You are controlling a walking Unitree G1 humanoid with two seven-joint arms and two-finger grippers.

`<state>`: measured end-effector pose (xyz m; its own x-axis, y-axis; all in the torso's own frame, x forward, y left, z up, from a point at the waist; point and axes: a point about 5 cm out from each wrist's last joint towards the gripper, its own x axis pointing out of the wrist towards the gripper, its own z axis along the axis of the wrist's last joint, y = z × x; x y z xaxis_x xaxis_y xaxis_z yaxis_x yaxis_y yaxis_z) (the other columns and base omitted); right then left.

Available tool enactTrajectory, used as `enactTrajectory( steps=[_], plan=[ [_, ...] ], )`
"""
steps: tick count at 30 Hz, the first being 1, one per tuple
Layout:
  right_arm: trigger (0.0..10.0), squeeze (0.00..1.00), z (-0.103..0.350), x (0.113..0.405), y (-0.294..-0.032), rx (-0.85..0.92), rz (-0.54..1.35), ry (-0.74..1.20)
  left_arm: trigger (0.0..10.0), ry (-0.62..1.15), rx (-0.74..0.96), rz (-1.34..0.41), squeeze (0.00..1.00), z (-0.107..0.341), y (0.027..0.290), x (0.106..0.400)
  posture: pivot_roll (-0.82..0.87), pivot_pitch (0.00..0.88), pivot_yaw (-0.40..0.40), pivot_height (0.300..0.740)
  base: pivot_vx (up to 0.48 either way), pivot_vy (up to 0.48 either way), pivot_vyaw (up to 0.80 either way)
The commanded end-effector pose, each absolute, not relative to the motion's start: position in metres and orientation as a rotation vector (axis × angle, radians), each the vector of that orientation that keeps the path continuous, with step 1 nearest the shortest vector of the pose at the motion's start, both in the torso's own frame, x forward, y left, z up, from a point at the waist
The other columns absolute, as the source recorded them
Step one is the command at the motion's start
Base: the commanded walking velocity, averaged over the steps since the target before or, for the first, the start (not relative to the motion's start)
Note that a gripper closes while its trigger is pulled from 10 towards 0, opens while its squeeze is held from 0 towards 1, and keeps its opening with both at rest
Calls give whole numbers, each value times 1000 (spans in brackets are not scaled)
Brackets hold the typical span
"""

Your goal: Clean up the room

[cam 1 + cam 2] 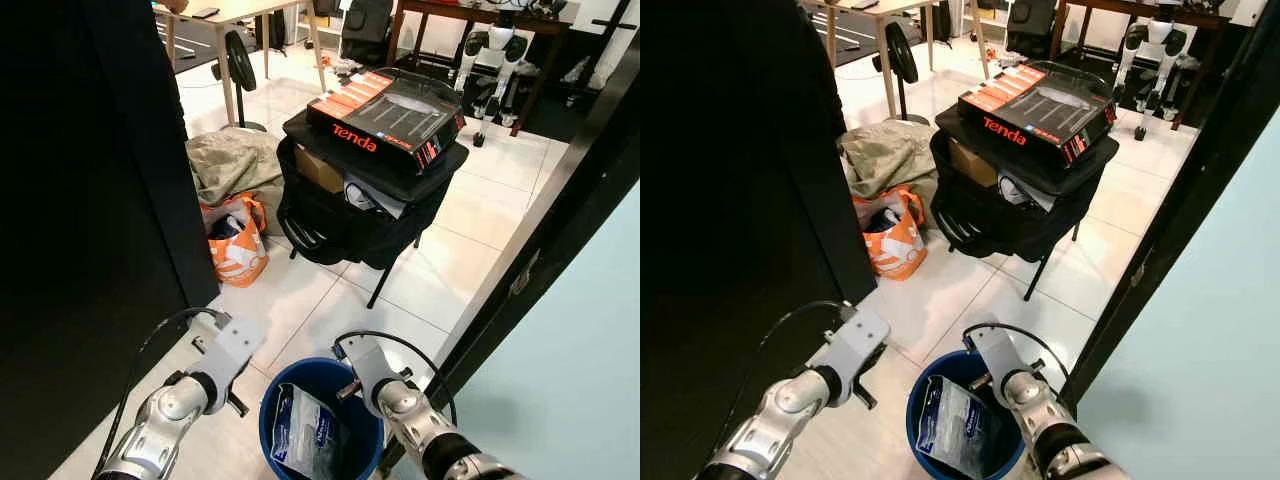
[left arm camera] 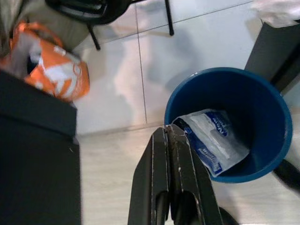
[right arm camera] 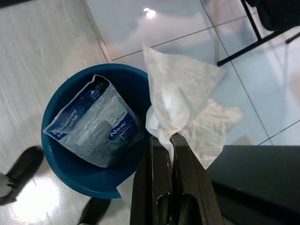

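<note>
Over the round blue plastic bin [image 3: 70,154], the right hand [image 3: 161,140] pinches a crumpled white tissue [image 3: 183,108]. A blue-and-white plastic packet [image 3: 91,126] lies inside. The left hand [image 2: 168,133], apparently closed and empty, hovers beside the rim.

Both arms are jointed silver metal, rounded at the wrist, each ending in a pale grey, flat-sided block with small screw holes. A thin black cable loops out from each wrist block. The left tool [image 2: 171,140] and right tool [image 3: 166,146] each have two long, matte black fingers, lightly scuffed along the edges.
</note>
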<state>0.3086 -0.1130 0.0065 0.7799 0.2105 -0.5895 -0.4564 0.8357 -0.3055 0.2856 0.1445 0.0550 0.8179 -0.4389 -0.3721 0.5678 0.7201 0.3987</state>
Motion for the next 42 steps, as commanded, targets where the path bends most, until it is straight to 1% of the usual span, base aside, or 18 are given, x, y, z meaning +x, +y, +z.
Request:
enactTrajectory(
  steps=[1, 4, 10, 20, 32, 42],
  plan=[
    [10000, 0, 3, 306, -113, -478, 390, 598, 10000, 280, 563, -592, 0, 50, 146, 283, 87, 134, -39, 740, 0, 0, 0],
    [10000, 0, 8, 310, -109, -474, 396, 583, 10000, 252, 566, -571, 0, 52, 143, 283, 90, 131, -47, 740, 0, 0, 0],
    [10000, 0, 7, 309, -110, -453, 379, 587, 10000, 241, 547, -560, 0, 52, 139, 281, 89, 126, -48, 740, 0, 0, 0],
    [10000, 0, 5, 308, -111, -438, 372, 590, 10000, 224, 539, -580, 0, 50, 132, 278, 86, 127, -43, 706, 0, 0, 0],
    [10000, 0, 6, 309, -110, -442, 381, 590, 10000, 220, 547, -573, 0, 51, 135, 280, 89, 128, -43, 672, 0, 0, 0],
    [10000, 0, 6, 309, -110, -444, 382, 592, 10000, 219, 551, -568, 0, 52, 136, 280, 89, 130, -44, 672, 0, 0, 0]
  ],
)
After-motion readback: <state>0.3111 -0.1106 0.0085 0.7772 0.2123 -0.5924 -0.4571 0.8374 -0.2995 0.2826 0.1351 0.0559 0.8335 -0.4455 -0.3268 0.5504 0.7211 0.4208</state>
